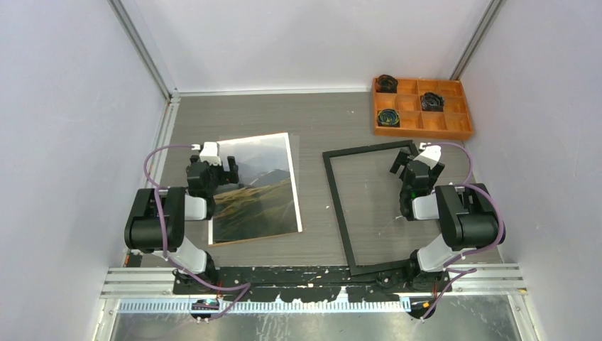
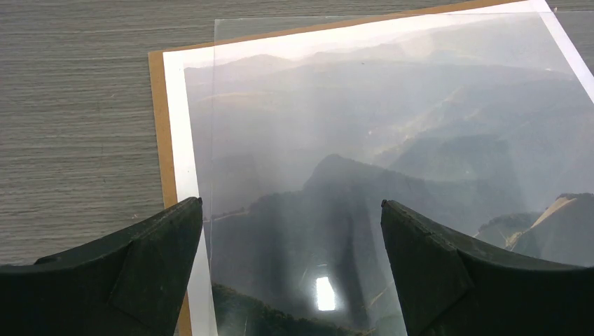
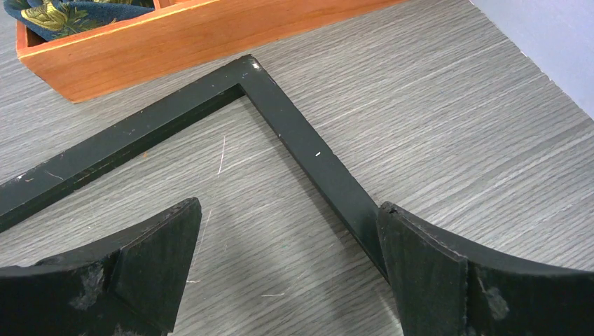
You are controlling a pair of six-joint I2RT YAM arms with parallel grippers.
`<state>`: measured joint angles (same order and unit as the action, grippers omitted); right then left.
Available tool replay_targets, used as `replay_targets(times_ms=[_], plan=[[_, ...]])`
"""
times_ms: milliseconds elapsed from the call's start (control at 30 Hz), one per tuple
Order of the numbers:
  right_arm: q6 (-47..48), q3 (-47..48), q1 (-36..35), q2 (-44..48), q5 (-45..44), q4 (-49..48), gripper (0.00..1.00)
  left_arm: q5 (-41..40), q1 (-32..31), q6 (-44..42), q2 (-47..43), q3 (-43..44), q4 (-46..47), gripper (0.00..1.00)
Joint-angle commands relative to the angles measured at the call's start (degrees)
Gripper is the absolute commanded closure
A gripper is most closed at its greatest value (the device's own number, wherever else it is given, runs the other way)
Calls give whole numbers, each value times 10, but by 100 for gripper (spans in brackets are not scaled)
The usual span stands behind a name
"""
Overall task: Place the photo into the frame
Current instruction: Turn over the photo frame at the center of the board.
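Black frame (image 3: 308, 150) beneath right tool (image 3: 287, 220)

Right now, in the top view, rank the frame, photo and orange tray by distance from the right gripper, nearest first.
1. frame: far right corner below the right gripper.
2. orange tray: just beyond, far right.
3. photo: across on the left.

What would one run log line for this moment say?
left gripper: open, over photo | right gripper: open, over frame corner | photo: beside frame, not yet inserted
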<state>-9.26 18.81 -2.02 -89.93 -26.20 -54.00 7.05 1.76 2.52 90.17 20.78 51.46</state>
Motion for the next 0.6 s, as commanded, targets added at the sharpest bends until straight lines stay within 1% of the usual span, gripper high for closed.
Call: replay_targets(times_ms=[0,300,333,367,433,467,500,533,567], plan=[[-5,6,0,5,-1,-30,0,-9,-2,-4,-14,7,15,0],[-5,6,0,6,-2,-30,0,-8,-2,-4,-14,6,17,0],[-11,7,1,9,-23,-28,0,7,2,-4,-17,6,22,0],[-23,8,0,23,-37,-9,0,32,8,-6,-26,12,-4,0],[-10,6,-1,51,-27,2,0,44,15,-2,-51,38,-73,0],[-9,7,-5,80,-31,35,0,49,20,-1,-69,65,-147,0],[-13,7,-5,128,-40,68,0,54,25,-6,-84,98,-228,0],[-22,7,-5,166,-64,95,0,56,27,-18,-92,136,-303,0],[-44,10,-5,203,-85,144,0,61,30,-31,-96,169,-368,0]])
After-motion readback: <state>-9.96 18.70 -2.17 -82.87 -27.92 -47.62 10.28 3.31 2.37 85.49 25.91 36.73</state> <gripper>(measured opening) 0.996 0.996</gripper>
